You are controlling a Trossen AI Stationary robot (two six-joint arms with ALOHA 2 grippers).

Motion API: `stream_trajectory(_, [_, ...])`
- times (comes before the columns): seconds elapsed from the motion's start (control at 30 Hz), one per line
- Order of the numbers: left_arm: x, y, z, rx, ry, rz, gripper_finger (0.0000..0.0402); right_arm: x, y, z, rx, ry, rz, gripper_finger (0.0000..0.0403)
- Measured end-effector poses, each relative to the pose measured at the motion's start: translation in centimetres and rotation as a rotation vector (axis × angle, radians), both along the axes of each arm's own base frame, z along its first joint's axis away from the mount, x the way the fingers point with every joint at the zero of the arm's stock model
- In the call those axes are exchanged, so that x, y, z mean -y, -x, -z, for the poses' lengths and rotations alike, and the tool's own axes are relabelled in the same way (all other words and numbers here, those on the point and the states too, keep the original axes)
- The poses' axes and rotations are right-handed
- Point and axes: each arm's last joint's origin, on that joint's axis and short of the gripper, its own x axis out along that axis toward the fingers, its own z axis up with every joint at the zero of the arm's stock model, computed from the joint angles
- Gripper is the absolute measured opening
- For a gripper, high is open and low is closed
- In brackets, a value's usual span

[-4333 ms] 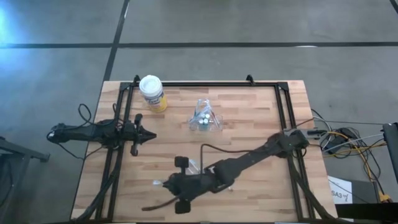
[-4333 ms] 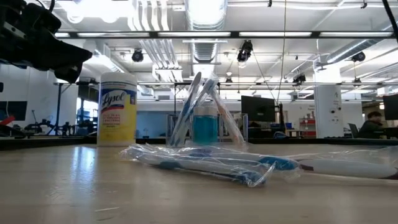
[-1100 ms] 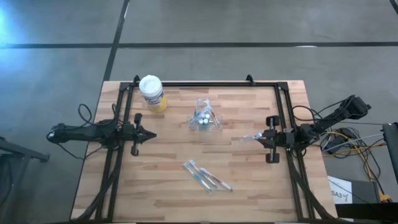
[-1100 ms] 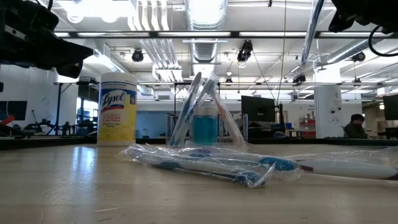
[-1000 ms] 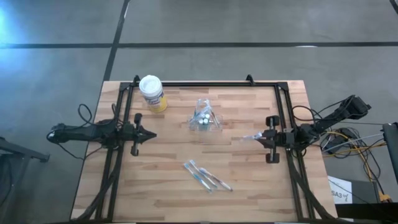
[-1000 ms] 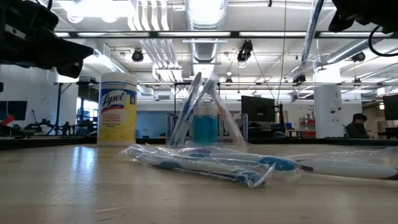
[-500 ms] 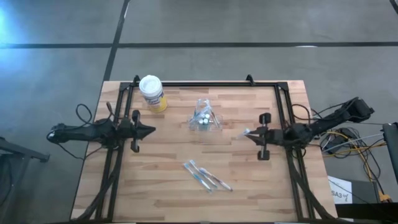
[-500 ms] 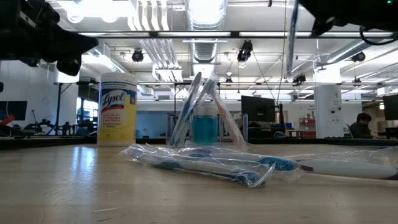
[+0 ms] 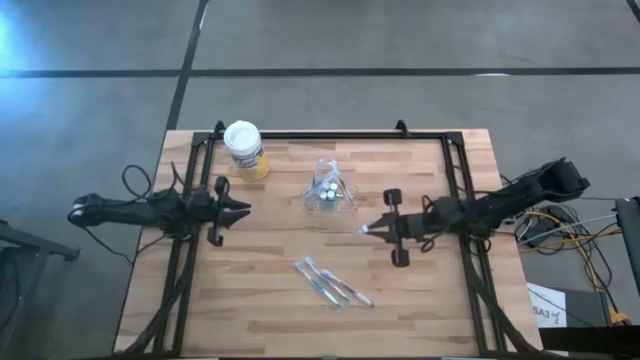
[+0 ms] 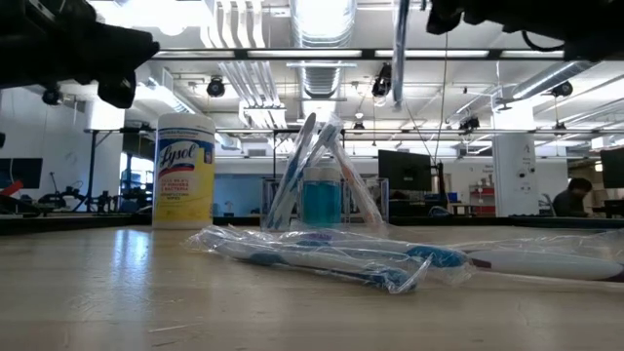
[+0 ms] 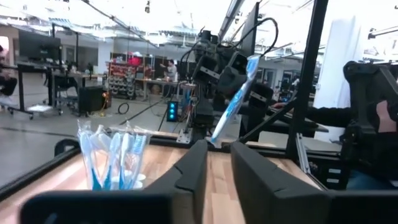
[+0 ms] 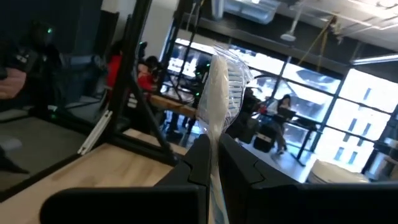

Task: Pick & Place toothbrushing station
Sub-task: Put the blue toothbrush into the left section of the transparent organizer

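The toothbrushing station [image 9: 328, 190] is a small clear holder with slim blue and white toothbrushes, standing on its base at mid-table; it also shows in the low view [image 10: 317, 190] and the left wrist view [image 11: 112, 158]. My right gripper [image 9: 373, 228] is shut on one wrapped toothbrush [image 12: 221, 81] high above the table, just right of and nearer than the holder. My left gripper [image 9: 245, 209] hovers left of the holder, empty, its fingers [image 11: 193, 165] a narrow gap apart. A few wrapped toothbrushes [image 9: 333, 283] lie flat on the table nearer the front. My right gripper pinches the wrapped toothbrush's handle [image 12: 213, 140] between its two fingers, which reach level from the table's right and lie across it. The toothbrush [image 11: 233, 102] stands roughly upright, a little tilted, lifted well clear of the table; it also shows in the low view [image 10: 400, 49].
A yellow canister with a white lid [image 9: 244, 148] stands at the far left of the wooden table [image 9: 270, 310]. A black frame [image 9: 330, 134] runs along the table's far and side edges. People show in the room beyond [image 10: 575, 195].
My right gripper has gone from the table's right edge toward the left, nearing the holder, carrying the wrapped toothbrush still upright and clear of the table. My left gripper has risen a little. The holder and the lying toothbrushes have stayed put.
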Motion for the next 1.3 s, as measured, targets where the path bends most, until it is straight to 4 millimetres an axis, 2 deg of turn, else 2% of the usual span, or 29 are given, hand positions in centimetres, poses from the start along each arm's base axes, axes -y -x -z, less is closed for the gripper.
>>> stream_trajectory(0.17, [0.1,-0.9,-0.5,-0.022,0.001,0.001,0.0139,0.8,-1.4,0.2,-0.029,-0.019,-0.043,0.0013])
stream_trajectory(0.4, [0.2,-2.7,-3.0,-0.059,-0.033,0.005,0.0197,1.3,-3.1,0.7,-0.064,-0.039,-0.030,0.0013])
stream_trajectory(0.5, [0.4,-3.9,-3.8,-0.096,-0.036,0.011,0.0201,1.3,-3.9,0.4,-0.062,-0.039,-0.028,0.0013])
stream_trajectory(0.77, [0.7,-7.7,-4.0,-0.130,-0.068,0.013,0.0202,1.1,-5.4,0.4,-0.071,-0.037,-0.028,0.0013])
stream_trajectory(0.87, [0.8,-9.3,-5.1,-0.093,-0.094,0.010,0.0204,1.1,-5.5,0.4,-0.071,-0.038,-0.027,0.0013])
stream_trajectory(1.03, [1.0,-12.0,-4.9,-0.182,-0.148,0.012,0.0205,1.2,-5.6,0.3,-0.066,-0.045,0.006,0.0013])
stream_trajectory(1.13, [1.2,-13.6,-5.7,-0.166,-0.175,0.011,0.0204,1.5,-5.6,0.3,-0.070,-0.070,0.020,0.0013])
stream_trajectory(1.3, [1.5,-16.2,-5.6,-0.206,-0.224,0.058,0.0204,2.1,-5.7,0.5,-0.082,-0.101,0.038,0.0013])
